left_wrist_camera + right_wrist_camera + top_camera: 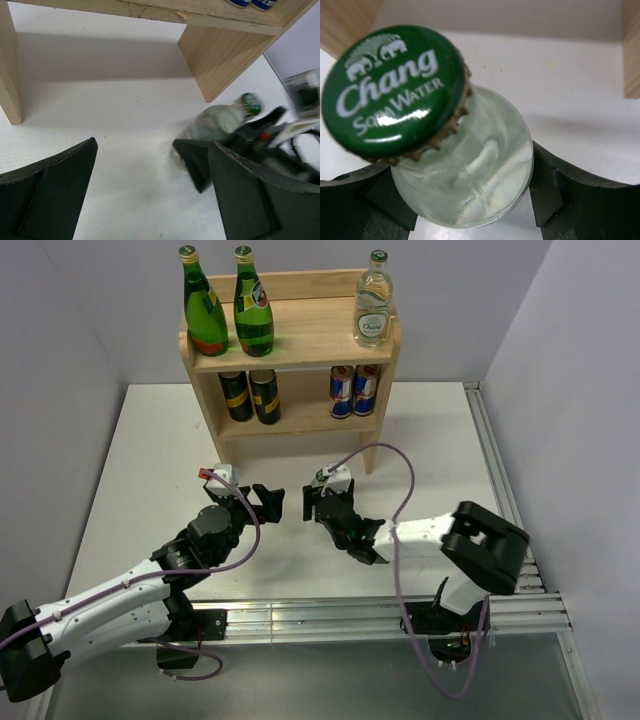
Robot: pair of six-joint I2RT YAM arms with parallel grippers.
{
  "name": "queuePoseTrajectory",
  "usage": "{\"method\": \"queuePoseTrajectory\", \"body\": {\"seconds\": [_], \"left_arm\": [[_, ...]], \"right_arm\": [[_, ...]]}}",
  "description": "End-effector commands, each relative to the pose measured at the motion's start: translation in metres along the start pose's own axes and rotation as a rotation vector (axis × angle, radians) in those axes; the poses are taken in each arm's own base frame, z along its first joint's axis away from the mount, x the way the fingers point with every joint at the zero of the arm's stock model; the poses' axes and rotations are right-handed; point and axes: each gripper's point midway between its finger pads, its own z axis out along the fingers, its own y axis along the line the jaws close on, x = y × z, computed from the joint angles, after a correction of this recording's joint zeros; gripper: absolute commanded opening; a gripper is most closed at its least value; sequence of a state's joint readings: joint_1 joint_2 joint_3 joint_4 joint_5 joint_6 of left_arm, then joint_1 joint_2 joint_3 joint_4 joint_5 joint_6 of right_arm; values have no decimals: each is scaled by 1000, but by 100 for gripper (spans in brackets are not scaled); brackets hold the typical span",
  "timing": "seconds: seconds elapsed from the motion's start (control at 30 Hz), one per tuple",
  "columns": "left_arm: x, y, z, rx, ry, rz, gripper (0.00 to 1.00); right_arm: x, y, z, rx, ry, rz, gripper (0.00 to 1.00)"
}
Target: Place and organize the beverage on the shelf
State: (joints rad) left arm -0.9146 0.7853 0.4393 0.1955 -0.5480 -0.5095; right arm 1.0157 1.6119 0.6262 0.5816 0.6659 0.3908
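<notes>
Nearest you, two arms rise from the near edge of the table (150, 460), one on each side.

1. Left gripper (268, 502): its two fingers (55, 190) stand wide apart over bare tabletop, just short of the shelf. It points toward the shelf, and the two grippers are near each other but apart.

2. Right gripper (470, 205): its two fingers are clamped on the body of one soda bottle (485, 170), one finger on each side of the glass. The soda bottle is clear and has a green cap (395, 90) printed "Chang Soda Water". In the left wrist view you see it tilted, with the cap toward the shelf's right side panel. You cannot tell from these views whether its base touches the table.

3. Shelf (300, 335): it stands at the far end of the table against the back wall, beyond both grippers.
   - Top board: three bottles, all upright. Two green bottles (205, 305) stand side by side at the left end. One clear bottle (373, 310) stands alone at the right end, well apart from them.
   - Lower board: four cans, all upright. Two dark cans (250, 395) stand together at the left. Two blue-and-silver cans (354, 390) stand together at the right.

Total count: four bottles and four cans. Seven of these items are on the shelf, and one is in the right gripper.
</notes>
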Motion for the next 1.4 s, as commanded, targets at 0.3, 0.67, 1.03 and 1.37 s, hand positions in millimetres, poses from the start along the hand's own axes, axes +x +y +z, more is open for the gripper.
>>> {"method": "queuePoseTrajectory", "body": {"seconds": [0.3,0.67,1.03,1.37], "left_arm": [[-3,5,-1,-13,-7,-12,99],[-3,3,-1,-5,-3,-17,99],[-3,5,-5,1,-5,-26,99],[-4,4,-7,13,-8,-34,99]], "right_arm": [[-262,25,-115,-141,-371,151,0],[-441,39,-181,-160,-597,63,0],[-501,39,-155,-78,-622,20,0],[-515,6,-110,24,-608,23,0]]}}
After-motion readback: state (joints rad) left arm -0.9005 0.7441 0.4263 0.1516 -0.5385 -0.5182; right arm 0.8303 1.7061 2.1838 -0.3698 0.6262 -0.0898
